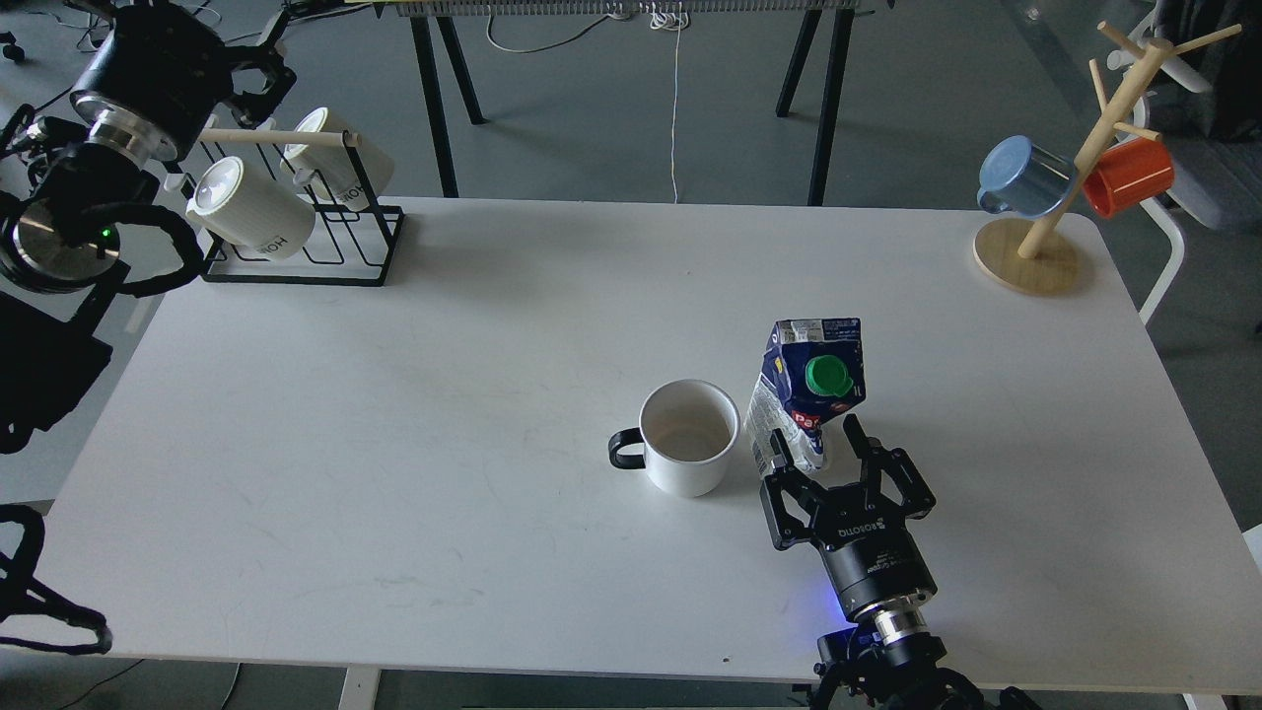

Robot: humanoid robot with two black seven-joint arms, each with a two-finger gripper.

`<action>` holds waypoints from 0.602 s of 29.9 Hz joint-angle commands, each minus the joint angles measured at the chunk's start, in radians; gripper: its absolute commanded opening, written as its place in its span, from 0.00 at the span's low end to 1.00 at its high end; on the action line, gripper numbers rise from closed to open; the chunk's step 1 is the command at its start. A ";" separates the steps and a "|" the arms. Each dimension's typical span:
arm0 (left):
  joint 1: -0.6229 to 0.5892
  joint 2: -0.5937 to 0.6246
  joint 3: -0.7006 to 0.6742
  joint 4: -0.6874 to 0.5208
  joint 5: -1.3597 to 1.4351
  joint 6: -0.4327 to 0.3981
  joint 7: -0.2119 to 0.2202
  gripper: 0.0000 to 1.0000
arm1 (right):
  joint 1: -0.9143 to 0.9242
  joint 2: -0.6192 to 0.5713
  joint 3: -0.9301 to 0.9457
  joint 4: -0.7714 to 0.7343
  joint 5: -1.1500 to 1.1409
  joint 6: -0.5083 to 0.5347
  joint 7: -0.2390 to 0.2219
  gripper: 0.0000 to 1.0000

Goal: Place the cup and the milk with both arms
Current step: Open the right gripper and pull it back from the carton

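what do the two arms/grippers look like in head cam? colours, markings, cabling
Both arms black. Right gripper: black two-finger linkage, white ROBOTIQ lettering, silver wrist ring, blue glow beneath. Left gripper: dark, fingers indistinct; its arm has silver rings, a green LED and looped black cables.

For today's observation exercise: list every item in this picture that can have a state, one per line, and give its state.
Milk carton: upright, green cap on.
White cup: upright, empty, beside carton.
Right pincer: open around the carton's base.
Left pincer: cannot tell.
Blue mug: hung on tree.
Orange mug: hung on tree.
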 commanded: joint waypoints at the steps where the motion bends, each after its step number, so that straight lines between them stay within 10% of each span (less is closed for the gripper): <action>1: 0.000 -0.002 0.000 0.001 0.000 0.000 0.000 0.99 | -0.007 -0.002 -0.004 0.004 -0.001 0.000 0.000 0.97; 18: 0.003 0.000 -0.011 0.000 -0.001 0.000 -0.001 0.99 | -0.240 -0.287 0.143 0.179 -0.017 0.000 0.000 0.98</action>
